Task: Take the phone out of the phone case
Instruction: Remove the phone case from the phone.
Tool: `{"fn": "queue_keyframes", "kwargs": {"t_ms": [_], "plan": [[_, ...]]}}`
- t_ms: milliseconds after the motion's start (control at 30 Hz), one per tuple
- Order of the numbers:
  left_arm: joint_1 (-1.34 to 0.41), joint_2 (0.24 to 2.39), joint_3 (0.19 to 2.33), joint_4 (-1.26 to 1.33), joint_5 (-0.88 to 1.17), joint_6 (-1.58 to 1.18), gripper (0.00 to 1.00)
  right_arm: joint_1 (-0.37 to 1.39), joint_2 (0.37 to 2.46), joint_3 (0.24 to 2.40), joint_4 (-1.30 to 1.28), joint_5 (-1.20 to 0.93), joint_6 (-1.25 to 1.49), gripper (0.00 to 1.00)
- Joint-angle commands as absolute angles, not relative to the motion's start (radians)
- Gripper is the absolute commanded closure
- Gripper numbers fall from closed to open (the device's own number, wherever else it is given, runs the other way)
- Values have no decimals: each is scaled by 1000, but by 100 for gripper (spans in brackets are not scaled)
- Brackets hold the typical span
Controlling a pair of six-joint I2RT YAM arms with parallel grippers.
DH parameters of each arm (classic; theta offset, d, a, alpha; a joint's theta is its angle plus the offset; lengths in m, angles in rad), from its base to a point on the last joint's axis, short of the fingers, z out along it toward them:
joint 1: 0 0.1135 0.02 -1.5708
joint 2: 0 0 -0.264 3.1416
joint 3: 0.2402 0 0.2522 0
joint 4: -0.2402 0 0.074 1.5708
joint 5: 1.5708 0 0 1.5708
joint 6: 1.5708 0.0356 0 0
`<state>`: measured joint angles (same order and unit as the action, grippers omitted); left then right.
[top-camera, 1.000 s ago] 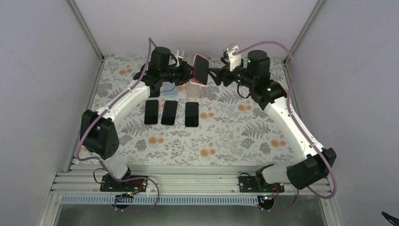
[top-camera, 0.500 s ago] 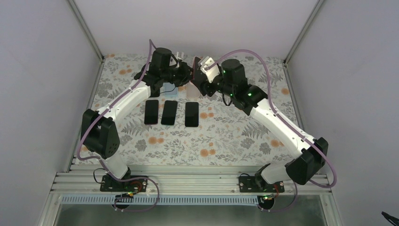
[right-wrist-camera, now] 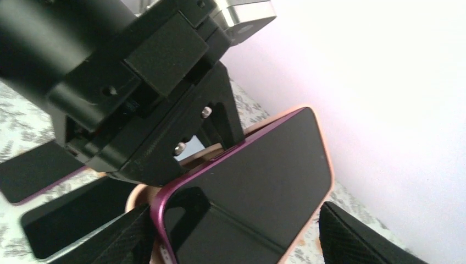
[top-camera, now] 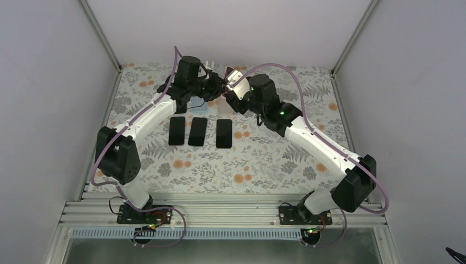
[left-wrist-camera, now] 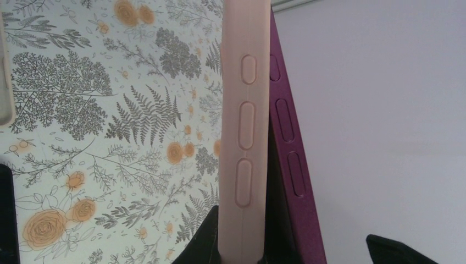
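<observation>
Just beyond the row of black phones (top-camera: 200, 131), your left gripper (top-camera: 220, 87) is clamped tight on the pink phone case (left-wrist-camera: 244, 137), holding it up. The purple phone (right-wrist-camera: 250, 181) leans partly out of the case. Your right gripper (right-wrist-camera: 237, 234) straddles that phone, fingers spread wide either side.

Top camera looks down from behind; both wrist cameras, close in, share the phone (right-wrist-camera: 258, 181) between jaws
</observation>
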<state>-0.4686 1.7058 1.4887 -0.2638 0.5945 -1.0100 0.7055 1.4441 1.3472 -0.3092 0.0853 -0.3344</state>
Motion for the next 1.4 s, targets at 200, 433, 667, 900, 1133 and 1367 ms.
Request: {"fn": "queue_keyframes", "kwargs": {"t_ms": [200, 433, 667, 900, 1133, 1367], "plan": [[-474, 1706, 1511, -196, 626, -1035, 98, 722, 1470, 1264, -151, 328, -464, 36], [-477, 1700, 1507, -193, 628, -1033, 98, 724, 1491, 1238, -106, 389, -514, 44], [-476, 1699, 1503, -204, 614, -1023, 98, 722, 1468, 1245, -110, 394, -519, 66], [-476, 1698, 1494, -212, 600, -1016, 97, 719, 1436, 1246, -99, 422, -548, 81], [-475, 1694, 1484, -219, 583, -1003, 98, 690, 1422, 1253, -100, 428, -538, 96], [-471, 1694, 1473, -225, 569, -994, 98, 669, 1404, 1284, -160, 371, -484, 96]]}}
